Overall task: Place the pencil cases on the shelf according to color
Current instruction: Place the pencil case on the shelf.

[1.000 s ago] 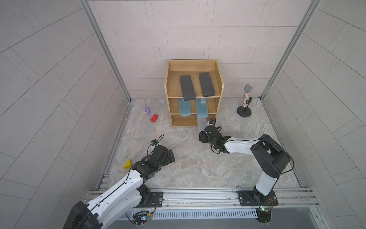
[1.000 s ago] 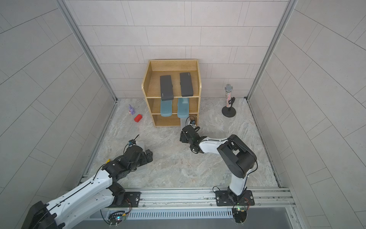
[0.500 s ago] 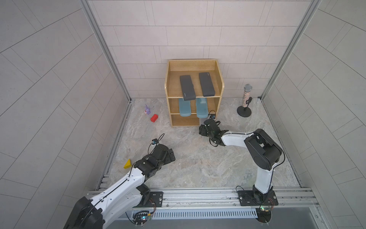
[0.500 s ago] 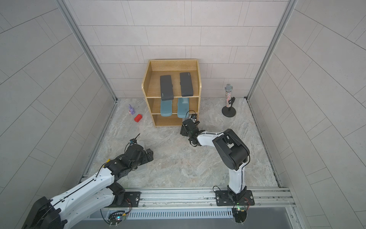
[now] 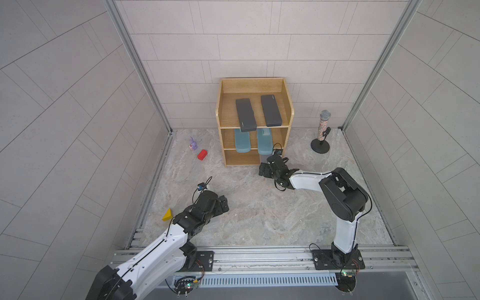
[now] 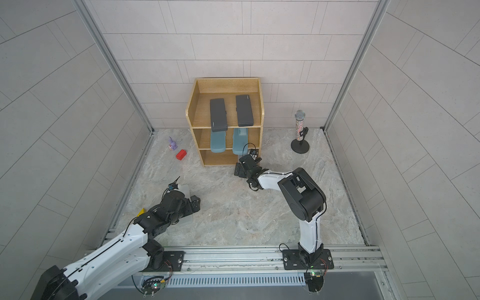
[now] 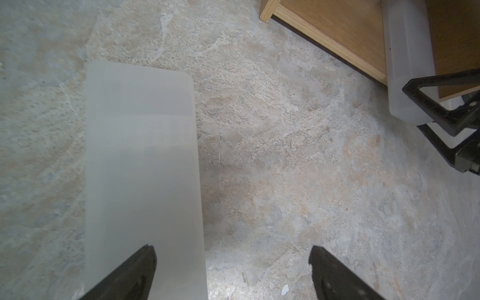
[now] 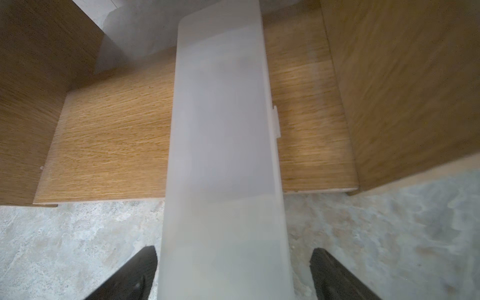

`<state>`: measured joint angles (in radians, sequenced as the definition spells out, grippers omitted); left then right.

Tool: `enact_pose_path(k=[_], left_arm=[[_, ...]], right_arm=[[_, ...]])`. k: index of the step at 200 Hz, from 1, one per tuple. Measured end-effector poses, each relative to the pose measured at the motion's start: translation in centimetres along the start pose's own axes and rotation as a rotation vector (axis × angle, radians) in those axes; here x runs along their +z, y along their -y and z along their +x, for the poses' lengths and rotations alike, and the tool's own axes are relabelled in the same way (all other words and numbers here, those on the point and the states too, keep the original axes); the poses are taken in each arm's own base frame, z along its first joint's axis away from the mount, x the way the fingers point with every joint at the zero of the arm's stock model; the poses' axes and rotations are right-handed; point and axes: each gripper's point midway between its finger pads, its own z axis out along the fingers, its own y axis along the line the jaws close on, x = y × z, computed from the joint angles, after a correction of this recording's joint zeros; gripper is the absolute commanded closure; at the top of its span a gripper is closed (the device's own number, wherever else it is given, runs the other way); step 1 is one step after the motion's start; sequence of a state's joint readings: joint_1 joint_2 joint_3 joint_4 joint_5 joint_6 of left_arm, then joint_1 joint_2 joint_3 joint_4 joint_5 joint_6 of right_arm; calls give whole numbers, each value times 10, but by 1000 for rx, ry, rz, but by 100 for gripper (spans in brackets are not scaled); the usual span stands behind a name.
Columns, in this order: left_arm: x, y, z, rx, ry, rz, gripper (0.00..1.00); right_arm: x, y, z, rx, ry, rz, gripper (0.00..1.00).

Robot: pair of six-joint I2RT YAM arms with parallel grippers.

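Observation:
The wooden shelf [image 5: 219,109] stands at the back wall. Two black pencil cases [image 5: 245,114] lie on its top level, two teal ones [image 5: 242,144] on the middle level. A frosted pale grey case [image 8: 223,130] lies with its far end on the bottom level and its near end out over the floor. My right gripper [image 8: 233,259] is open around that near end, with a gap at one finger. Another pale grey case [image 7: 140,155] lies flat on the floor. My left gripper [image 7: 232,259] hangs open above it, one fingertip [image 7: 140,270] over the case.
A red block [image 5: 202,154] and a purple toy [image 5: 192,144] lie left of the shelf. A yellow wedge [image 5: 167,215] sits by the left wall. A microphone on a stand [image 5: 322,130] is at the back right. Metal rails [image 5: 259,255] run along the front.
My right gripper moved toward the shelf with the pale grey case, pushed it into the bottom level, then opened its jaws. The left arm barely shifted.

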<state>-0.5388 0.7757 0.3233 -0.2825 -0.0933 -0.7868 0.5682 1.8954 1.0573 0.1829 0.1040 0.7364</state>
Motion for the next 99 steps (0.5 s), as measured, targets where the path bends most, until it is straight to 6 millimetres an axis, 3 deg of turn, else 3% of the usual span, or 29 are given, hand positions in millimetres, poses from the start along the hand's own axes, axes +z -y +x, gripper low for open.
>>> enact_pose_path(k=[51,99], left_arm=[[-4,-5,2,-4,-2,-14,0],[-7,-19,2,1,-18,-104,0]], right_arm=[[-24,1,-1,2,8,-35,1],[-41,13,23,-7,-22,-41,10]])
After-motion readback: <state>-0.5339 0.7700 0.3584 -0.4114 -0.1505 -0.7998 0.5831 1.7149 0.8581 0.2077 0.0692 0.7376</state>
